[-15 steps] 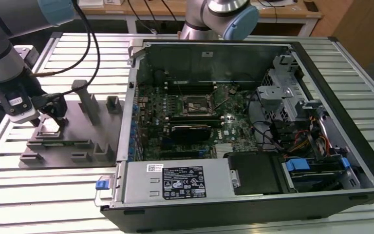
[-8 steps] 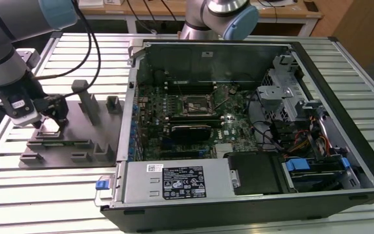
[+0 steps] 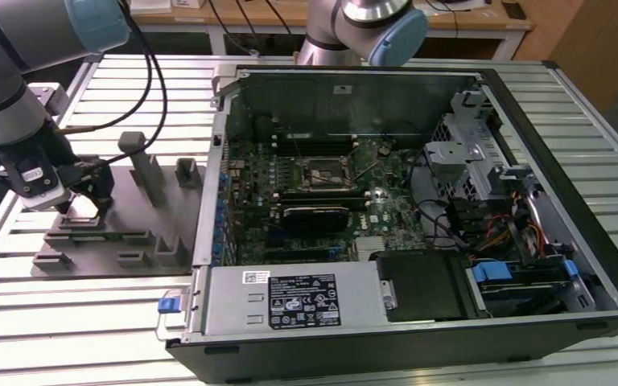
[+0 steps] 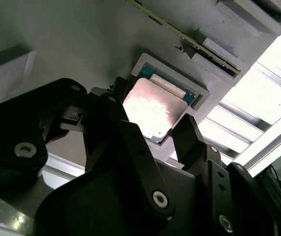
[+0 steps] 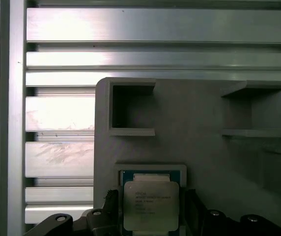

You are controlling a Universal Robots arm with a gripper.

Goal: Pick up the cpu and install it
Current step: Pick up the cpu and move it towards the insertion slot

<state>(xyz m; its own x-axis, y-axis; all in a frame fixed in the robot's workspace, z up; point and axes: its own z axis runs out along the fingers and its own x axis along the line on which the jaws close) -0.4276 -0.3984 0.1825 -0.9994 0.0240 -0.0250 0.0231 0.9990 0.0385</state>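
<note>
Our gripper (image 3: 87, 207) hangs low over the left side of the grey plastic fixture (image 3: 94, 251), at the exterior view's left. Its 2 black fingers (image 4: 187, 140) stand apart, 1 on each side of the cpu (image 5: 151, 204), and we see them flanking it in both wrist views. We cannot tell whether either finger touches the chip's edge.

The cpu lies flat in a shallow square pocket of the fixture, silvery top up, with a green rim showing around the metal plate. In the first wrist view, 2 open rectangular recesses (image 5: 130, 108) sit in the fixture beyond the pocket. In the exterior view we see several upright blocks (image 3: 142, 165) rising from the fixture just beside the gripper, and black cables (image 3: 154, 72) looping down to the arm's wrist.

The fixture rests on a slatted aluminium table (image 3: 73, 322). Just beside it, toward the exterior view's right, the computer case (image 3: 566, 145) lies open on its side. Inside we see the green motherboard (image 3: 385, 209) with the dark square socket (image 3: 327, 173) near its middle, well apart from the gripper. A grey power supply box (image 3: 287, 299) fills the case's near side, with a blue tab (image 3: 171, 304) at its corner. A 2nd arm (image 3: 379, 24) stands behind the case
</note>
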